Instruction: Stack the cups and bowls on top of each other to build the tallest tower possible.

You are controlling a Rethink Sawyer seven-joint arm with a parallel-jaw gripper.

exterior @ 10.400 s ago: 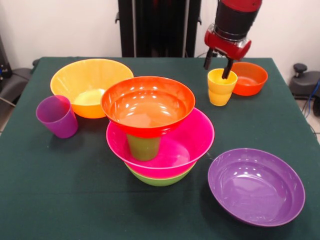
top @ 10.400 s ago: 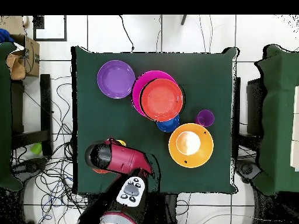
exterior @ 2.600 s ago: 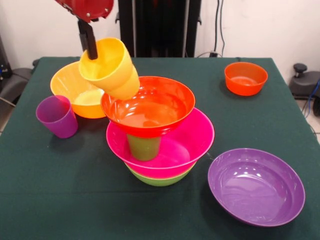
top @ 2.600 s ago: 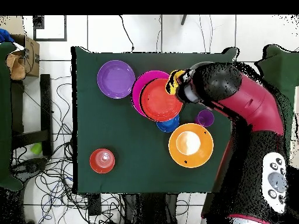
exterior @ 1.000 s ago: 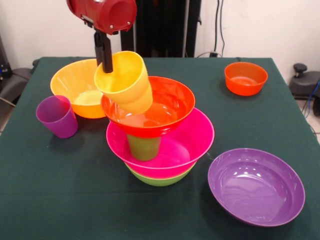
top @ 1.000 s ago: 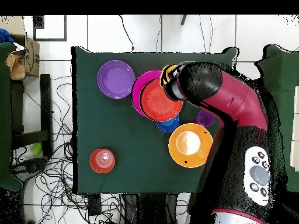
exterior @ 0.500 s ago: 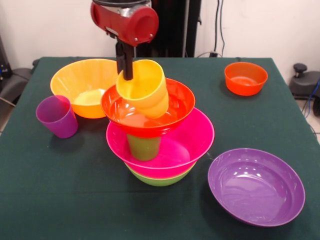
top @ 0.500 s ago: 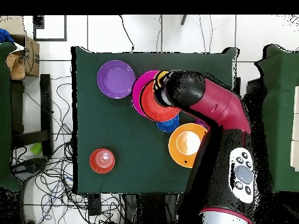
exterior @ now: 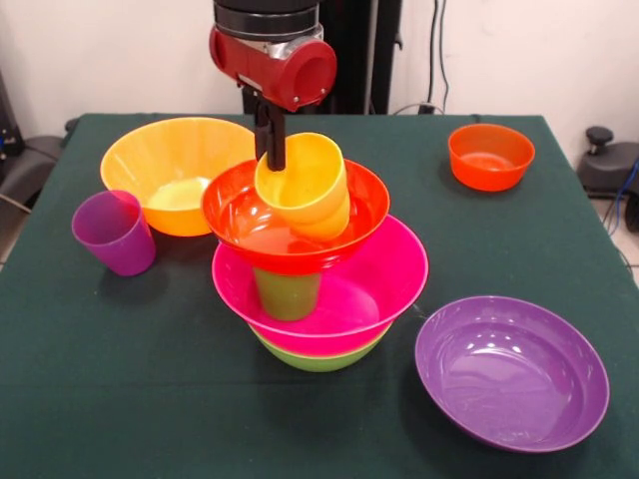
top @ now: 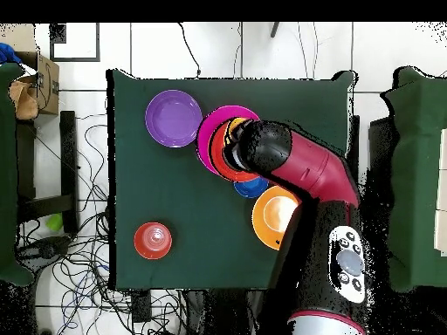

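Note:
The tower stands mid-table: a lime green bowl (exterior: 318, 357), a pink bowl (exterior: 384, 279) in it, a green cup (exterior: 287, 293) upright in that, and a large red-orange bowl (exterior: 240, 215) on the cup. My gripper (exterior: 274, 160) is shut on the rim of a yellow cup (exterior: 305, 188). The cup is tilted, with its base low inside the red-orange bowl; I cannot tell if it touches. A purple cup (exterior: 113, 232) stands at the left. In the overhead view my arm (top: 288, 166) hides most of the tower; the pink bowl's rim (top: 208, 133) shows.
A large orange bowl (exterior: 170, 160) sits behind the purple cup. A small red-orange bowl (exterior: 490, 156) sits at the back right and a purple bowl (exterior: 511, 371) at the front right. A small blue bowl (top: 251, 187) peeks out beside the tower in the overhead view.
My gripper has carried the yellow cup right and down, from above the tower's left side into the red-orange bowl. The cup is less tilted. Nothing else moved.

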